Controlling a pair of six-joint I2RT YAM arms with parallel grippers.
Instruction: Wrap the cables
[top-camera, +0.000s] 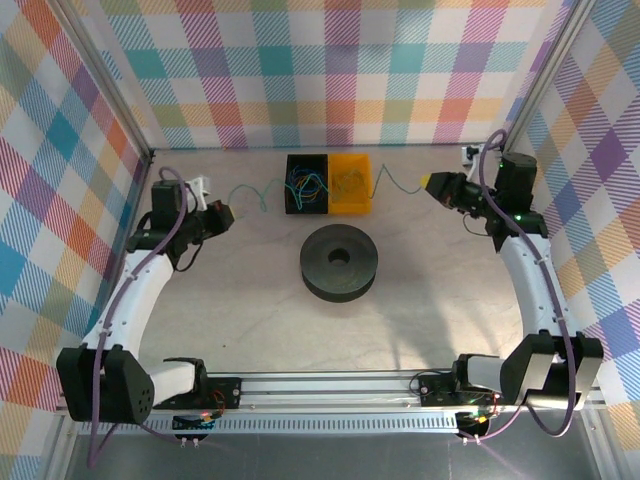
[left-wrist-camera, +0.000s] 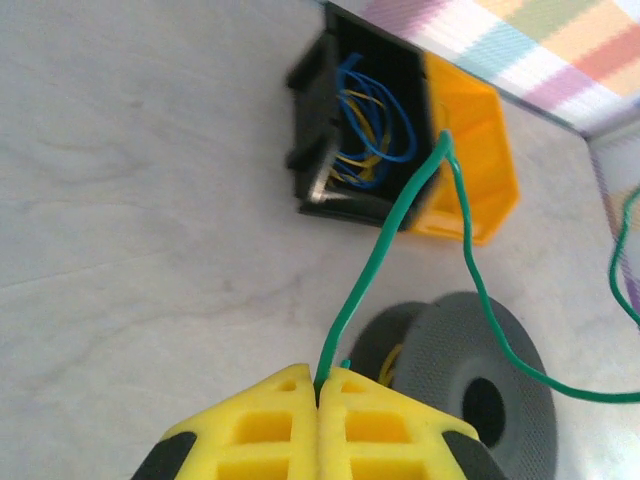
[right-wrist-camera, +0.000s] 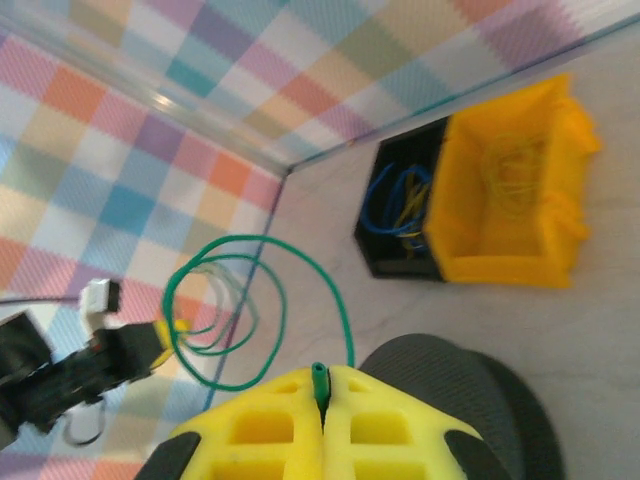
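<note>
Top external view: we grip the teal-green cable at both ends, with the left fingers and right fingers pinching it. It runs across the black bin at the bench rear. We judge that holding its 2 ends frees it for winding round the spool.

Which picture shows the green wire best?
Left wrist view: the green wire looks big and clear, pinched in the left gripper. The top view shows it tiny; the right wrist view, its loops.
</note>
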